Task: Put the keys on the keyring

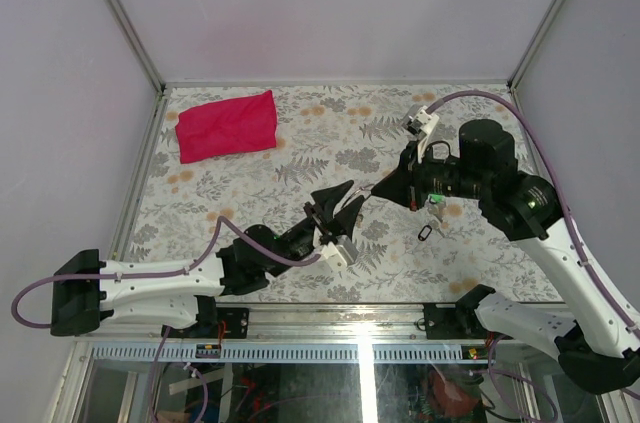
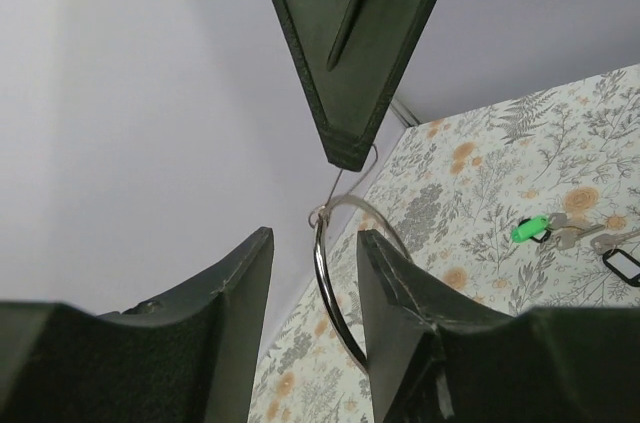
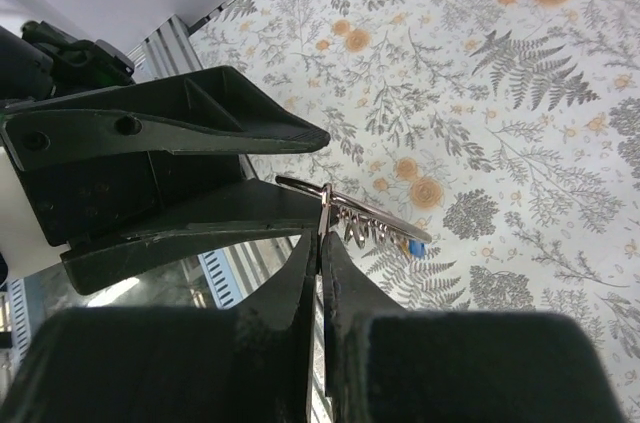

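Observation:
The silver keyring [image 2: 330, 288] hangs between the two fingers of my left gripper [image 2: 315, 238], resting against the right-hand one. That gripper is open. My right gripper [image 3: 321, 238] is shut on a thin metal loop at the keyring's [image 3: 300, 185] edge. A silver key with a blue head [image 3: 417, 244] hangs on the ring beside it. In the top view the two grippers meet tip to tip at mid-table, left [image 1: 352, 195] and right [image 1: 380, 190]. A green-tagged key [image 1: 436, 200] and a black-tagged key [image 1: 425, 232] lie on the table below the right arm; both show in the left wrist view, green [image 2: 530, 229] and black [image 2: 622, 265].
A crumpled pink cloth [image 1: 227, 125] lies at the far left of the floral tabletop [image 1: 300, 143]. White walls with metal frame posts close in the table's left, back and right sides.

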Tool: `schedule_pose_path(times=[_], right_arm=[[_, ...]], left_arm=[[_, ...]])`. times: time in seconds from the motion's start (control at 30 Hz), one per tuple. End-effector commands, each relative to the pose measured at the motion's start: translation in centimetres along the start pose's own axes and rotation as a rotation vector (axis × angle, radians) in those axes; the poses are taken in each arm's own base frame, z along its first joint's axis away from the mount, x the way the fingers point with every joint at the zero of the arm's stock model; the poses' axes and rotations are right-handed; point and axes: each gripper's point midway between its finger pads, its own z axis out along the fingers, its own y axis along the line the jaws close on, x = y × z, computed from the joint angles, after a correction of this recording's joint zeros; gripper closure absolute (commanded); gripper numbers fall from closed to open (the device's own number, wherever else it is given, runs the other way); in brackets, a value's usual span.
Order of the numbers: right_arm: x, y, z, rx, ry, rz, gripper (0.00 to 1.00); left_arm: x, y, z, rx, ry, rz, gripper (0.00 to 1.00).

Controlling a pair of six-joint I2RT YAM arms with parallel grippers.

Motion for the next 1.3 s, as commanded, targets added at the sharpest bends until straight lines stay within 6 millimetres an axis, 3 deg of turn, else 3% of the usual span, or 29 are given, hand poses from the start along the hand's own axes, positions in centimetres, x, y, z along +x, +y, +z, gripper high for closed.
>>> schedule_pose_path(times=[0.0,0.73,1.27], right_arm=[[-1.3,1.7,-0.6,-0.066,-0.018,0.004,1.0],[-0.4,3.4,-0.8,-0.166,0.055,0.047,1.0],[0.4,3.0,-0.4,-0.162,0.087,0.056,1.0]], left_arm=[[-1.7,0.3,0.1,0.017,-0.063,0.038,0.61],[-1.9,-0.8,0.2,0.074,-0.085,0.07,0.77],[-2.6,-0.7,0.1,0.085,-0.105,0.048,0.84]])
